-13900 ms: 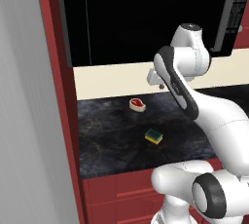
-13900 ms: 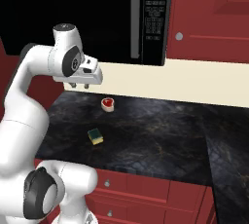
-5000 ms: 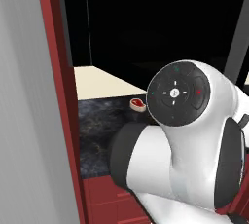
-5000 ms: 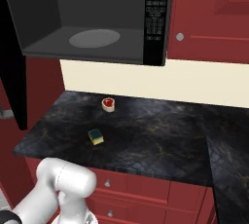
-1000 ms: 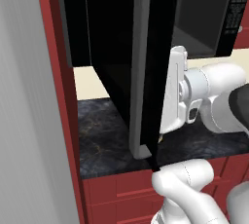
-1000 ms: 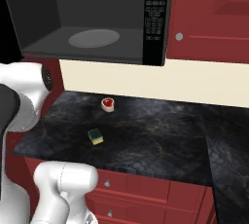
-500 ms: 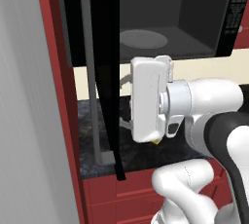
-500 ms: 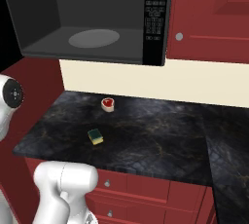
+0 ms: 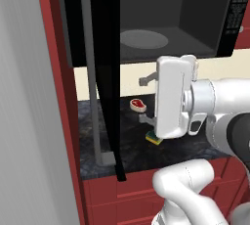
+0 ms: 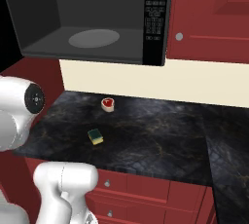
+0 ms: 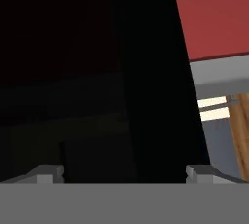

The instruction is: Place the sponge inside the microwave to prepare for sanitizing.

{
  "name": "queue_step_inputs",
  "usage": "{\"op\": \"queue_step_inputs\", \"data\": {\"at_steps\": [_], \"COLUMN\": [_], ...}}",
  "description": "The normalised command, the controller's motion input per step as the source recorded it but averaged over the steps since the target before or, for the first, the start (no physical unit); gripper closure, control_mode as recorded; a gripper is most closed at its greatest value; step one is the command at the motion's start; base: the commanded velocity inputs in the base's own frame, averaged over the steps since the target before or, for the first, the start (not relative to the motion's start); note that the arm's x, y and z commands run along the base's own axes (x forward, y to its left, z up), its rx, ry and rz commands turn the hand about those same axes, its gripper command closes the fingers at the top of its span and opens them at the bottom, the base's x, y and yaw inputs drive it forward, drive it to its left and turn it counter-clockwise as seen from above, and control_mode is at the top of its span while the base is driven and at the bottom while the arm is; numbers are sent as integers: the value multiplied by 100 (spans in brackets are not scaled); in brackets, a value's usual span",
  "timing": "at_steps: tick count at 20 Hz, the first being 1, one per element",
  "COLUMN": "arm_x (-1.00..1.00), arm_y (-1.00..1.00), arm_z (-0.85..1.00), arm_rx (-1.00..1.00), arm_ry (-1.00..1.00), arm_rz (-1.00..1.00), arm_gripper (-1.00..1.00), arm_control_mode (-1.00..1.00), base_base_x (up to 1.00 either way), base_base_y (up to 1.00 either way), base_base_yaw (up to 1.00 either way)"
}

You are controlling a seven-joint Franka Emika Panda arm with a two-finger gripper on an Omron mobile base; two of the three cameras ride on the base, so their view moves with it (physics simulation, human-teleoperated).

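door open, sponge waiting on the counter

microwave [image 10: 97,18] sits up under the red cabinets, glossy black box, matte dark grey cavity, round glass plate [image 10: 94,38] flat on its floor. its door [image 9: 108,67] stands swung out to the left, seen nearly edge-on in the left base view, with the long grey handle [image 9: 91,72] running down its outer side. open like that, the cavity is clear to receive something, which fits the job.

gripper [image 9: 145,100] hangs level, just right of the door's edge, pointed sideways toward the door. jaws stand wide apart, one grey finger high and one low, nothing between them. in the hand view the two tips rise at the bottom against the black door face, with a strip of red cabinet to the right. my read: the hand is placed as for working the door, not for a pick.

sponge [image 10: 95,136] lies flat on the dark veined stone counter [image 10: 160,140], toward the front left, small block, yellow body under a dark green scrub layer, soft-looking. well below the cavity, untouched by the gripper. in the left base view it peeks out under the white hand. a small red-and-white steak-shaped piece [image 10: 107,103] rests farther back near the cream wall, apart from the sponge.

judgement: pick not yet begun.
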Motion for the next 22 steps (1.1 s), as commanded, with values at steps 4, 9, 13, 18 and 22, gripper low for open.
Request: {"op": "queue_step_inputs", "data": {"at_steps": [4,9,13,18,22], "arm_x": [59,41,42,44,7], "arm_y": [-83,-65,-73,-80,-57], "arm_z": [-11,-49,-100,-97,-62], "arm_rx": [-1,-20,-41,-50,-60], "arm_ry": [-13,-29,-24,-31,-48], "arm_rz": [3,7,16,25,25], "arm_gripper": [-100,-100,-100,-100,-100], "arm_control_mode": [-100,-100,-100,-100,-100], "base_base_x": [0,0,0,0,0], "base_base_y": [0,0,0,0,0], "base_base_yaw": [0,0,0,0,0]}}
